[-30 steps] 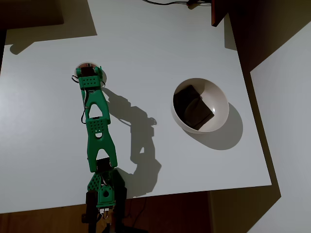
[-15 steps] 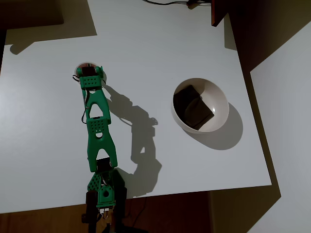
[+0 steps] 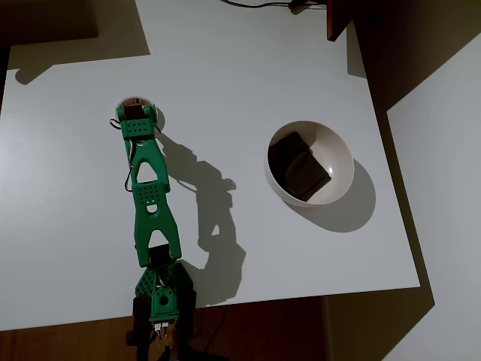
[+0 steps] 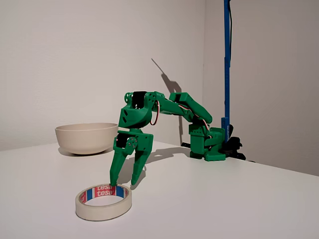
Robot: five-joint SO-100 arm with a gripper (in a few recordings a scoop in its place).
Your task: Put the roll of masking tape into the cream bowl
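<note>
The roll of masking tape (image 4: 103, 201) lies flat on the white table near the front in the fixed view, an off-white ring with red and blue print inside. My green gripper (image 4: 124, 185) points down at it, open; one fingertip stands inside the hole and the other outside the rim. In the overhead view the gripper (image 3: 136, 114) covers most of the tape (image 3: 134, 100) at the table's upper left. The cream bowl (image 3: 342, 147) stands well to the right; in the fixed view the bowl (image 4: 85, 138) sits behind the gripper on the left.
A dark brown blocky object (image 3: 299, 167) lies inside the bowl. The arm's base (image 3: 159, 304) sits at the table's near edge. A blue pole (image 4: 227, 59) rises behind the base. Bare table (image 3: 225, 83) lies between tape and bowl.
The gripper head has edged slightly left over the tape and its shadow has drawn in toward the arm, as if it came lower. Bowl and tape have not moved.
</note>
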